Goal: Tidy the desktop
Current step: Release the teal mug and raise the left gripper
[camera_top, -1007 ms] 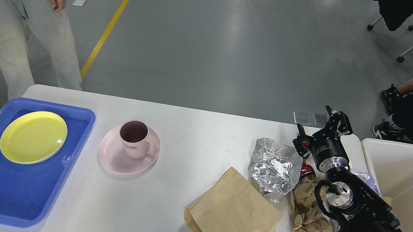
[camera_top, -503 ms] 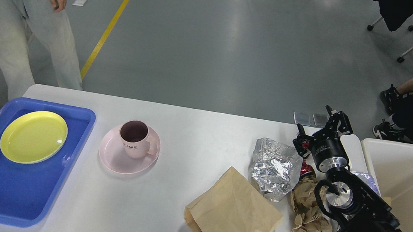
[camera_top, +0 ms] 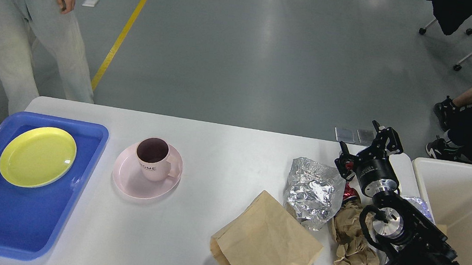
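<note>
Across the bottom of the view the desktop (camera_top: 224,158) lies rigid and fixed, so only its light, crushable litter like the foil (camera_top: 313,194) gets pinched, right gripper (camera_top: 367,149) jaws apart, left gripper unseen.

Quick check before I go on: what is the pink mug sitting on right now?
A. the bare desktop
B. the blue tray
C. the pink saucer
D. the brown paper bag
C: the pink mug stands upright on the pink saucer, right of the blue tray.
</note>
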Robot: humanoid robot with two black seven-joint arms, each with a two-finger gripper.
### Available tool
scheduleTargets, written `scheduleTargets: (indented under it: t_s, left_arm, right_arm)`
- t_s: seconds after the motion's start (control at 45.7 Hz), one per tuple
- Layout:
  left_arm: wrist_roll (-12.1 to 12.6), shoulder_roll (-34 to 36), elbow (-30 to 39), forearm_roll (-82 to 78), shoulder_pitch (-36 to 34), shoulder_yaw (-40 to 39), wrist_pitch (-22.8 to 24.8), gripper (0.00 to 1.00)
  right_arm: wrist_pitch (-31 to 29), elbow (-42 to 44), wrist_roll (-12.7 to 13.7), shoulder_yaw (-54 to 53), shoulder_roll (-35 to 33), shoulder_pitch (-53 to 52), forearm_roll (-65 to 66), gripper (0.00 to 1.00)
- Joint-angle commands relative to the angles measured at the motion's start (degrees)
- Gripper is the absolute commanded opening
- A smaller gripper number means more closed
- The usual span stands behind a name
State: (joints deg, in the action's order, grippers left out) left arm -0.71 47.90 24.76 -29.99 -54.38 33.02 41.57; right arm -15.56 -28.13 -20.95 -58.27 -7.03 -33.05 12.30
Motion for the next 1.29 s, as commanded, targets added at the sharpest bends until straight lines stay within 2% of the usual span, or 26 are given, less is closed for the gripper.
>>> scheduleTargets:
  t_s: [0.0, 0.088, 0.263, 0.372, 0.569, 0.7, 0.788, 0.875, 1.094, 1.269]
  left_arm:
    - [-0.43, 0.27, 0.20, 2.47, -0.20, 0.12, 0.35, 0.83]
    - [-0.17, 0.27, 0.55, 4.49, 0.15, 0.12, 1.41, 0.95]
    - [-0.17, 0.71, 0.73, 5.29, -0.99, 0.64, 4.22, 0.95]
    - [0.10, 2.20, 1.69, 5.29, -5.46, 3.88, 7.29, 0.95]
    - [0.01, 4.66, 10.91, 11.86, -25.05, 27.07, 8.53, 0.95]
    - [0.01, 2.82, 20.31, 20.66, -43.50, 47.11, 8.27, 0.95]
    - [0.10, -3.14, 27.34, 24.79, -53.88, 55.38, 7.48, 0.95]
    - [0.10, -12.63, 33.84, 28.83, -60.22, 59.35, 7.47, 0.95]
    - [0.19, -36.45, 52.04, 44.03, -77.62, 62.43, 7.12, 0.95]
    - [0.19, -47.89, 63.47, 48.79, -95.81, 62.17, 7.21, 0.95]
  right_arm:
    - [0.00, 0.00, 0.03, 0.00, 0.00, 0.00, 0.00, 1.00]
    - [0.00, 0.00, 0.03, 0.00, 0.00, 0.00, 0.00, 1.00]
    - [0.00, 0.00, -0.05, 0.00, 0.00, 0.00, 0.00, 1.00]
    - [0.00, 0.00, -0.05, 0.00, 0.00, 0.00, 0.00, 1.00]
    - [0.00, 0.00, 0.03, 0.00, 0.00, 0.00, 0.00, 1.00]
    - [0.00, 0.00, 0.03, 0.00, 0.00, 0.00, 0.00, 1.00]
    - [0.00, 0.00, -0.05, 0.00, 0.00, 0.00, 0.00, 1.00]
    - [0.00, 0.00, 0.03, 0.00, 0.00, 0.00, 0.00, 1.00]
    - [0.00, 0.00, 0.03, 0.00, 0.00, 0.00, 0.00, 1.00]
    - [0.00, 0.00, 0.03, 0.00, 0.00, 0.00, 0.00, 1.00]
